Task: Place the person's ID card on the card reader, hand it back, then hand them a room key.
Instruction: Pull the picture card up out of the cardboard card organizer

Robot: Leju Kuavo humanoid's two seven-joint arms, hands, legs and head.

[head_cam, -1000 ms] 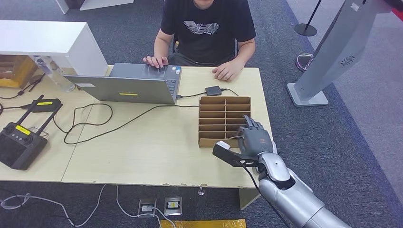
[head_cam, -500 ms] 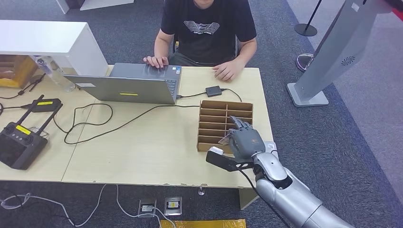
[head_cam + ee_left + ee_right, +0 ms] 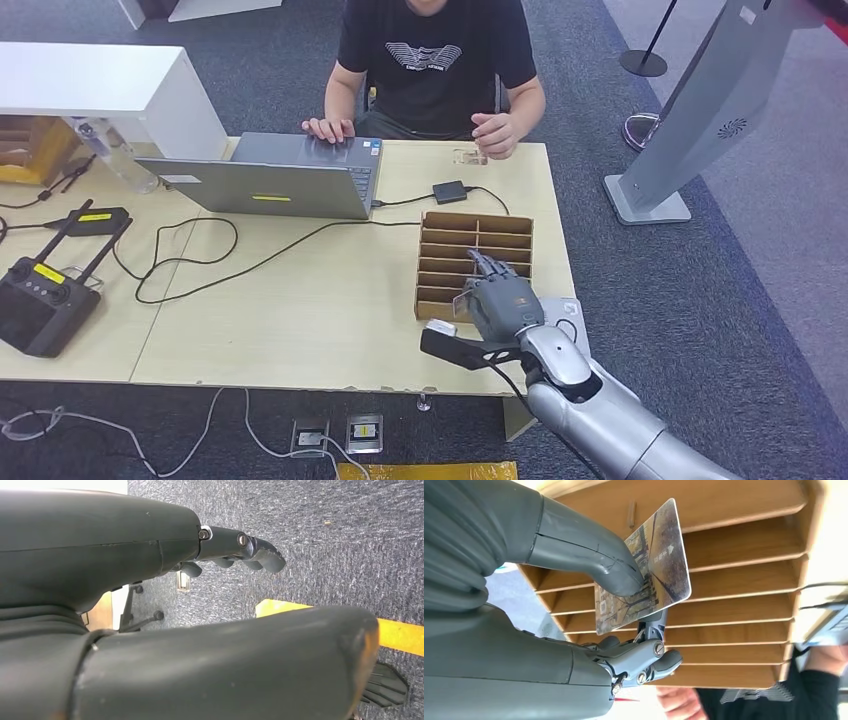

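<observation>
While the right hand [image 3: 503,303] hovers over the near end of the brown cardboard divided box [image 3: 446,250] on the pale wooden tabletop [image 3: 300,320], it pinches a glossy picture-printed room key card [image 3: 644,567] between the thumb and a finger. The left hand [image 3: 240,550] hangs above grey carpet with fingers loosely apart, holding nothing. Across the tabletop, the person's hand [image 3: 495,133] is raised near a small clear card [image 3: 467,156].

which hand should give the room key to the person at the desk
Right. The right hand already pinches a card over the slotted wooden rack, facing the person. The left hand hangs over the floor.
</observation>
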